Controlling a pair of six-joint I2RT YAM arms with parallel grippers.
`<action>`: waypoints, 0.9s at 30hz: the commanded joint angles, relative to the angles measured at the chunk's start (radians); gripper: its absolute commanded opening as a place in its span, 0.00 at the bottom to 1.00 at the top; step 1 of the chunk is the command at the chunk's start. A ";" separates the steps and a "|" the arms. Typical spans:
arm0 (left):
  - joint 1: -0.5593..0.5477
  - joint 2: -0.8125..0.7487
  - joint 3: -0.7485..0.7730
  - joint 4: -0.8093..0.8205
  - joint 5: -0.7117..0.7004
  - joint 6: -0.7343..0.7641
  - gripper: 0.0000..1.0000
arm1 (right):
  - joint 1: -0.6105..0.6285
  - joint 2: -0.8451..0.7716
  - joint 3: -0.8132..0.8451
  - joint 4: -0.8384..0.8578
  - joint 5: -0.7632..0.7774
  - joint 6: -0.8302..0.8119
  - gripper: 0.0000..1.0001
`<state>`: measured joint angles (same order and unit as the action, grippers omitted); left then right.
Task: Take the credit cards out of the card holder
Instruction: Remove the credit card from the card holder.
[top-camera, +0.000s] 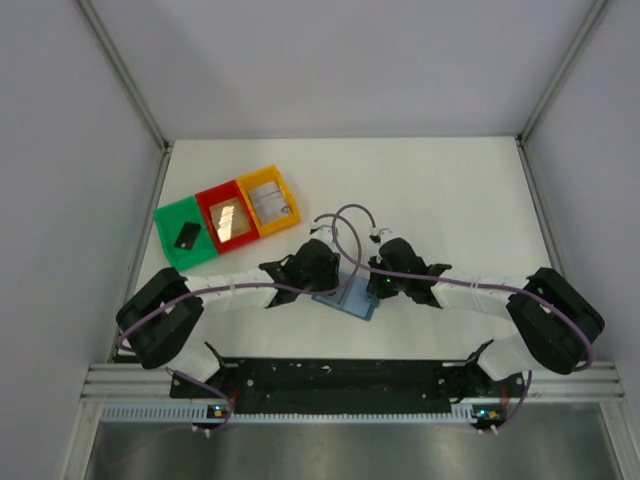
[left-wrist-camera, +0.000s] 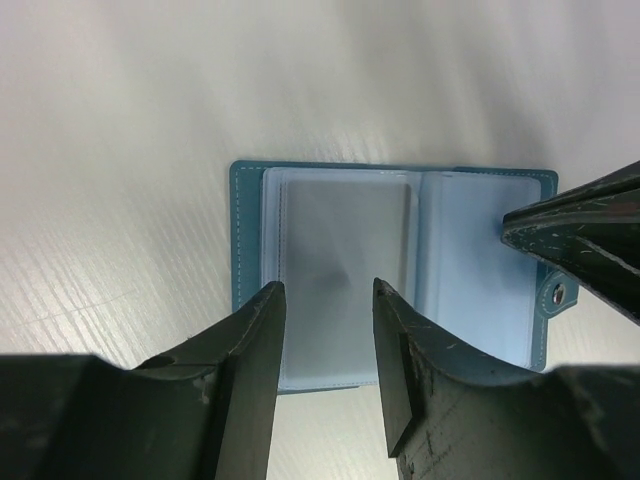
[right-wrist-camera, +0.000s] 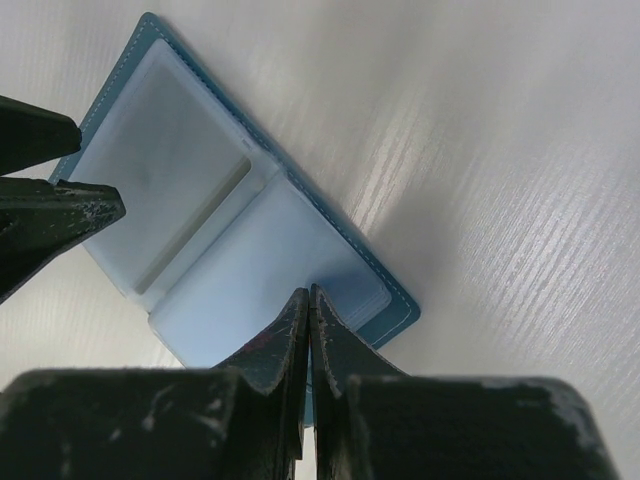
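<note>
The blue card holder (top-camera: 350, 298) lies spread flat on the white table between my two grippers, its pale pockets facing up. My left gripper (left-wrist-camera: 328, 290) is open above the near edge of the left panel (left-wrist-camera: 340, 260), which looks grey; I cannot tell whether a card sits inside it. My right gripper (right-wrist-camera: 308, 292) is shut, with its tips down on the right panel's pocket (right-wrist-camera: 260, 270) and nothing visibly between them. A black card (top-camera: 187, 234), a gold card (top-camera: 231, 218) and a silver card (top-camera: 274, 203) lie in the trays.
Green (top-camera: 172, 216), red (top-camera: 205, 208) and yellow (top-camera: 258, 178) trays stand in a row at the back left. White walls close off the table at the back and sides. The holder's snap tab (left-wrist-camera: 558, 293) sticks out on its right edge.
</note>
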<state>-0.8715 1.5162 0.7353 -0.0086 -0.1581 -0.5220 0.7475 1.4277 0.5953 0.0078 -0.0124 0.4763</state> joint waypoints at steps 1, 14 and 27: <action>-0.011 -0.024 0.041 0.013 -0.021 0.025 0.45 | -0.008 -0.013 -0.011 0.027 -0.012 0.007 0.01; -0.023 0.068 0.062 0.013 0.014 0.017 0.45 | -0.008 -0.016 -0.012 0.027 -0.023 0.010 0.01; -0.052 0.099 0.056 0.001 0.191 -0.042 0.45 | -0.007 -0.015 -0.020 0.041 -0.038 0.018 0.01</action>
<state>-0.9028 1.5841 0.7776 -0.0010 -0.1051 -0.5217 0.7475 1.4277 0.5869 0.0154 -0.0330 0.4770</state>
